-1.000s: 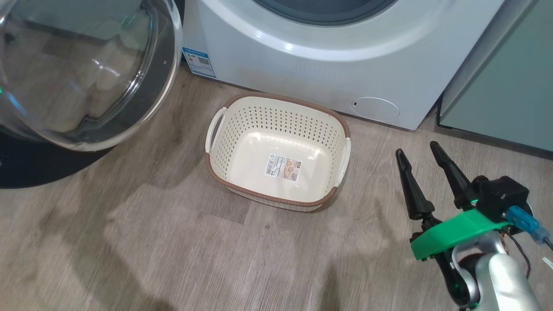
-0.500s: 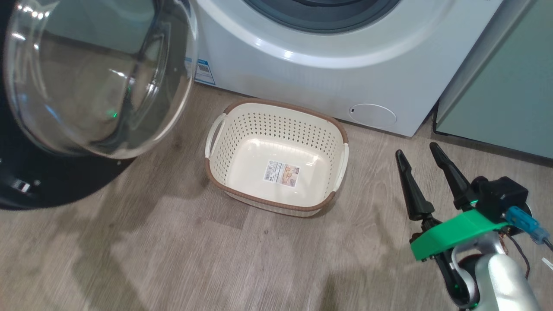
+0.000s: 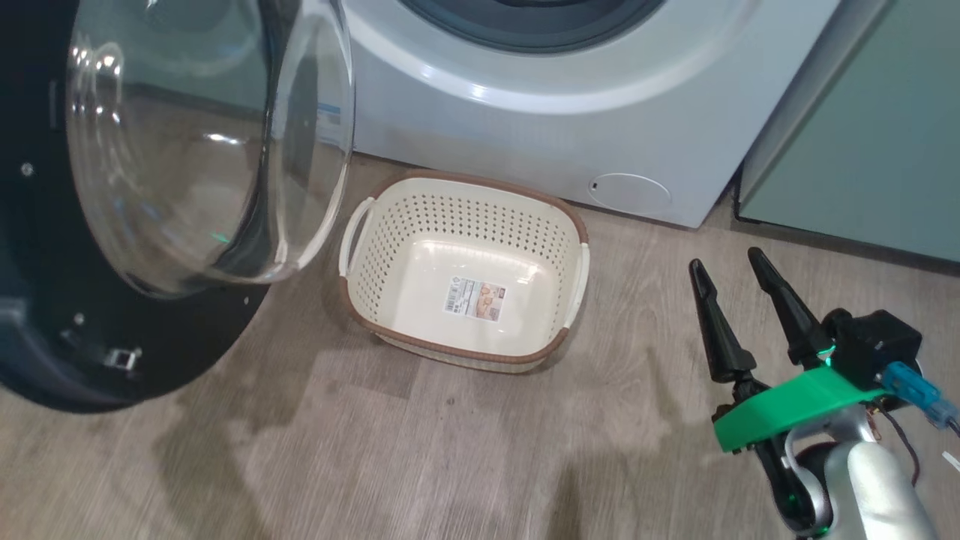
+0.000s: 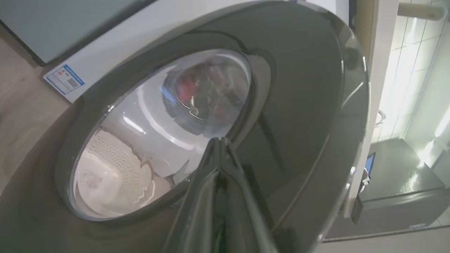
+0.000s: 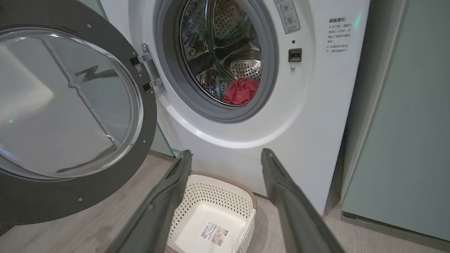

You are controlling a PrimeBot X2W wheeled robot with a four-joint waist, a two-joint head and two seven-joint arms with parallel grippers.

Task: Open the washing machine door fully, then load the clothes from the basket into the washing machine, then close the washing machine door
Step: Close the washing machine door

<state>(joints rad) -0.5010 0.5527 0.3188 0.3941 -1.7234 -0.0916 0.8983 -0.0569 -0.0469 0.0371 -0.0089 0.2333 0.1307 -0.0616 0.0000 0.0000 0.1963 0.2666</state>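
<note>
The washing machine door (image 3: 202,150), a black ring around a clear glass bowl, stands part-way swung at the left, its edge near the washing machine (image 3: 570,127). In the left wrist view my left gripper (image 4: 219,140) is shut with nothing in it, its tips at the door's (image 4: 299,105) glossy outer face beside the glass. Red clothes (image 5: 240,91) lie inside the steel drum. The basket (image 3: 465,217) sits empty on the floor before the machine, a label on its bottom. My right gripper (image 3: 724,259) hovers open to the basket's right, with nothing between its fingers (image 5: 168,196).
A pale green cabinet (image 3: 862,127) stands right of the machine. The small round white flap (image 3: 628,193) is low on the machine's front. Wood-look floor (image 3: 450,450) spreads in front of the basket. A blue-and-white sticker (image 4: 65,79) marks the machine's lower corner.
The door has swung rightwards toward the machine, showing more of its black ring. The head view has shifted a little. My right gripper has stayed put and open.
</note>
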